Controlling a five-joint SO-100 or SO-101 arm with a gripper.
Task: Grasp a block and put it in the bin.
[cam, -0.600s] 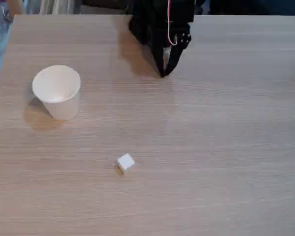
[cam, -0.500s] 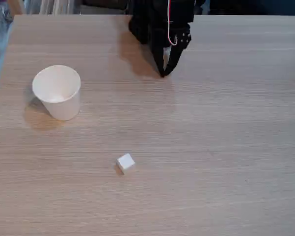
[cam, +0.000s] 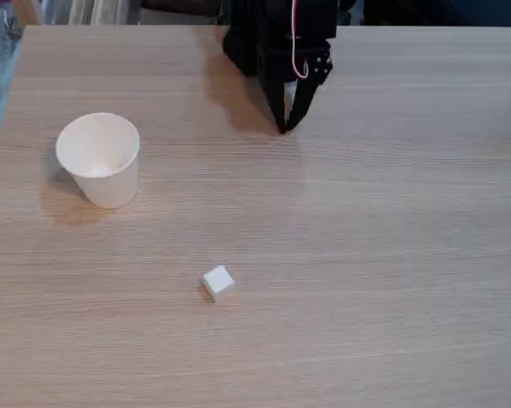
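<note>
From the arm's jaws [cam: 282, 126], pinched together empty at the counter's [cam: 391, 255] far edge, the block [cam: 218, 281] lay well off toward seven o'clock, untouched.

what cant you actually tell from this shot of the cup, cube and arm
- Arm: upper part cut off by the fixed view's top edge.
- Gripper: fingertips meet at a dark point; contact with the table unclear.
- Paper cup: inner bottom washed out white.
- Block: too small for face detail.
</note>
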